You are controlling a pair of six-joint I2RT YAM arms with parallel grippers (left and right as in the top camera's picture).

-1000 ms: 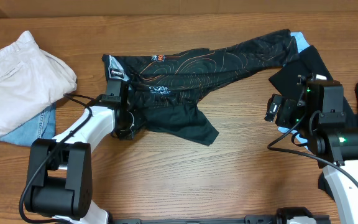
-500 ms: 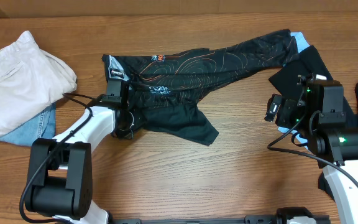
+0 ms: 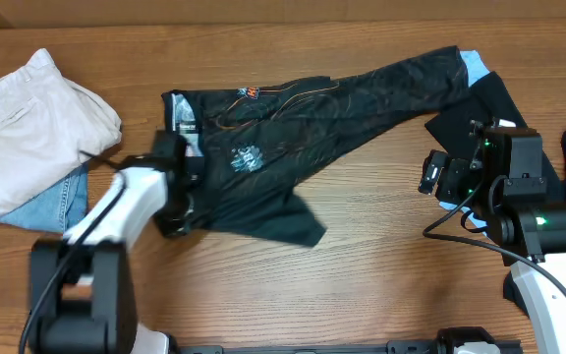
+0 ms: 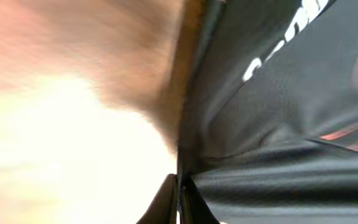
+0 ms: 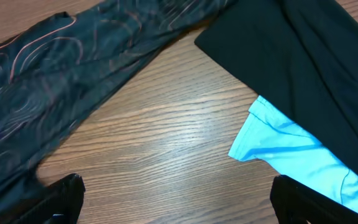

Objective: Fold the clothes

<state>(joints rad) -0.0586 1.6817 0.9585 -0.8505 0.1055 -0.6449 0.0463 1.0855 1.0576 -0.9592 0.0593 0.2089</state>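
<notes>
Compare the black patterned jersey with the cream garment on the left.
The jersey is black with orange lines and logos; the cream garment is plain. The jersey lies stretched out and rumpled; the cream garment sits folded on a denim piece. The left gripper pinches the jersey; no gripper holds the cream garment. Both are soft clothing.

Wood-grain table [image 3: 371,265], warm brown, evenly lit; paler tan strip [image 3: 263,8] beyond far edge

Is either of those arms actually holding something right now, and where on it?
The left gripper is shut on the black jersey, pinching a fabric edge at its left end. The right gripper is open and holds nothing.
</notes>
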